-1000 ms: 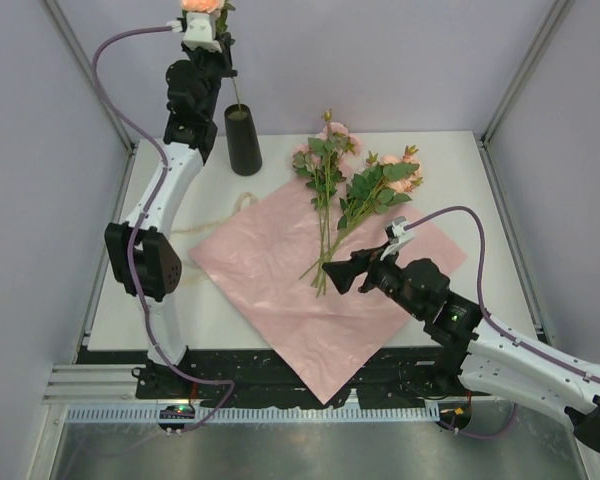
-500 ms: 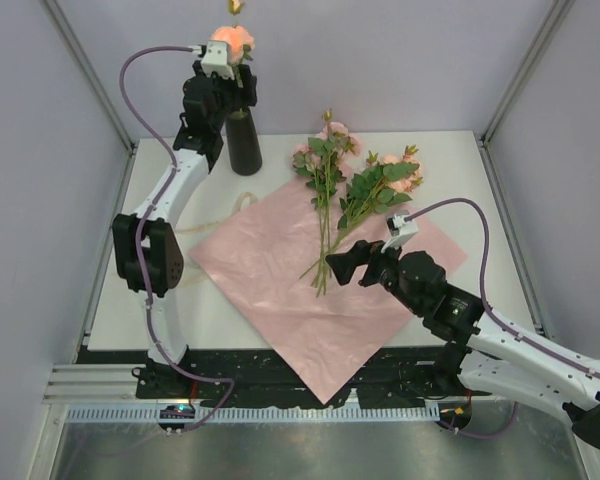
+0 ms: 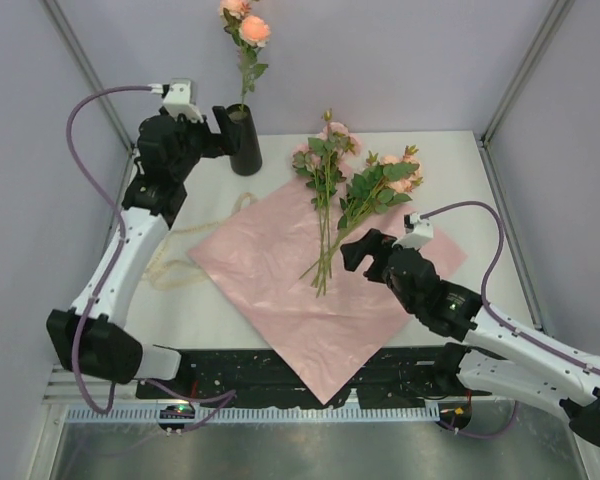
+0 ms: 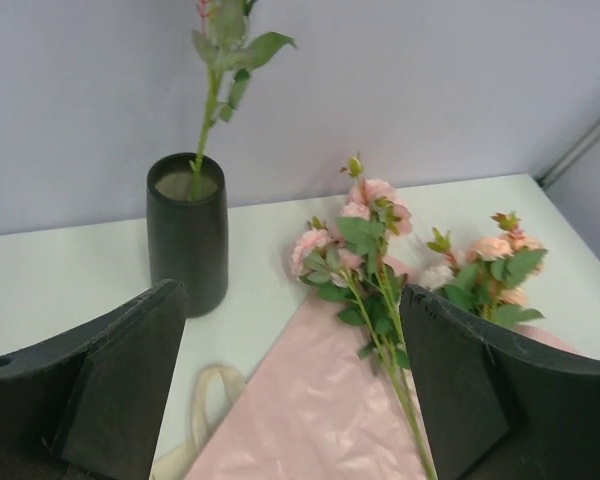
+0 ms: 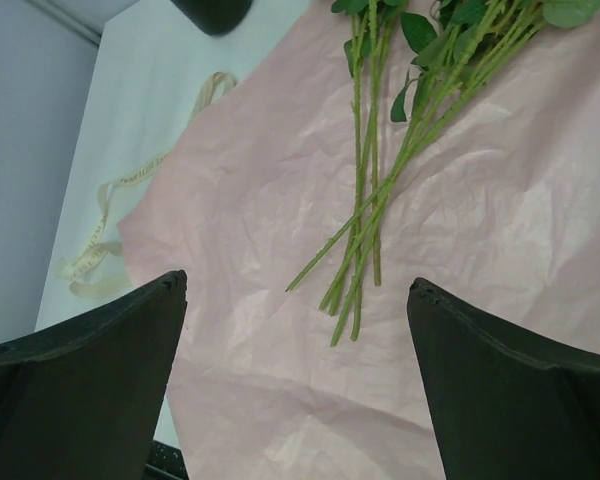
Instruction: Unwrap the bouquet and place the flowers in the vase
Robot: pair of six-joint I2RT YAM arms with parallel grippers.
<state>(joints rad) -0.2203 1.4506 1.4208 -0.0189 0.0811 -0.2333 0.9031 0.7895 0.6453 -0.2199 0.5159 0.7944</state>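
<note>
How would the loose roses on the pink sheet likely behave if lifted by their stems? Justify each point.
The roses would probably droop head-down: their stems are long and thin, with leafy heads at one end. The stems lie crossed, so lifting one may drag others. The pink sheet beneath looks thin and crinkled, so it might shift too.

The vase (image 3: 244, 140) is set near the tabletop's (image 3: 460, 170) far edge, toward the left corner, and one rose stem (image 3: 248, 62) is stood in it. The wrapping sheet (image 3: 310, 290) is spread across the middle, one corner hung over the near edge. The flowers (image 3: 355, 190) are laid with stems on the sheet and heads beyond it. The ribbon (image 5: 135, 170) is laid left of the sheet.
</note>
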